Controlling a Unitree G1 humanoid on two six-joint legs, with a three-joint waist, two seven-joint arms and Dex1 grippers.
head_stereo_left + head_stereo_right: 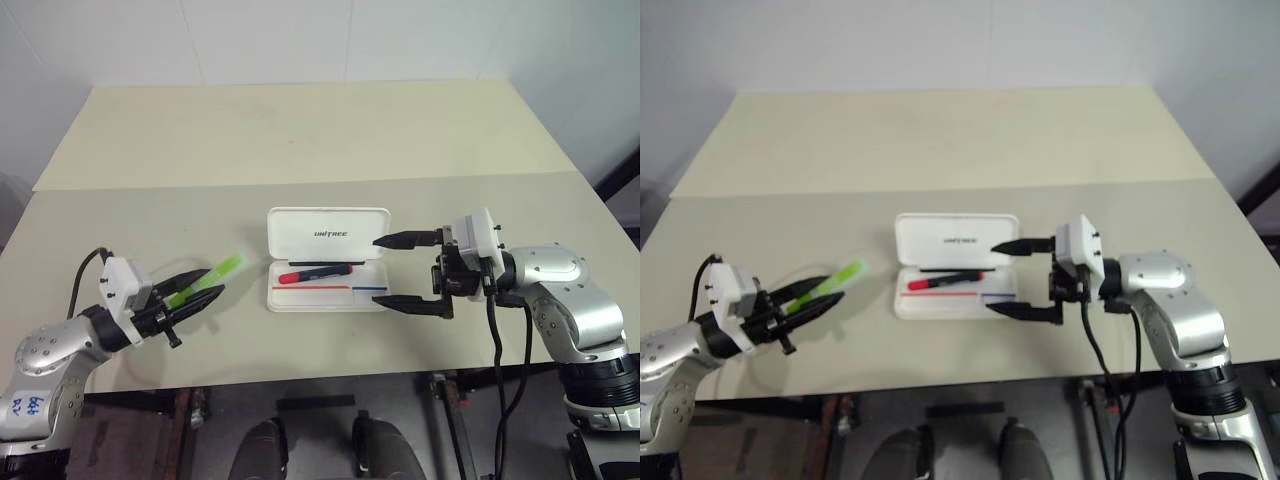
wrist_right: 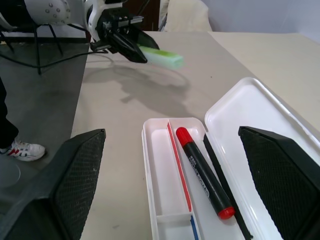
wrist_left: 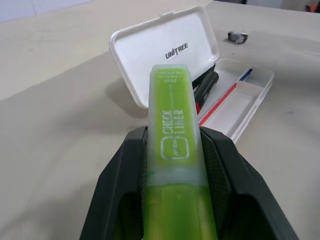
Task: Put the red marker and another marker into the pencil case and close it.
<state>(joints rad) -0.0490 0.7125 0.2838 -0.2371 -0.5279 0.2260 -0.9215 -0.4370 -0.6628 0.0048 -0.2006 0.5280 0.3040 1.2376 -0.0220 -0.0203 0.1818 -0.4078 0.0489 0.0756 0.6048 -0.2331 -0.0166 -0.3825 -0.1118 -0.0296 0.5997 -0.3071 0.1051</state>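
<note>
Highlighter first — the lime-green marker [image 1: 208, 280] is clamped between the fingers of the left claw [image 1: 196, 297], raised above the pale surface [image 1: 300, 130], its cap pointing toward the pencil case [image 1: 328, 235]. That white case lies open near the middle, lid tipped back, and the red marker [image 1: 316, 273] rests inside its tray. At the case's right end hangs the right claw [image 1: 400, 270], fingers spread wide — gripping nothing.

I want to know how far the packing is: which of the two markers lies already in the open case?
The red marker, with red cap and dark barrel, lies inside the pencil case. The lime-green highlighter is clamped in the left pincer, above the table.
</note>
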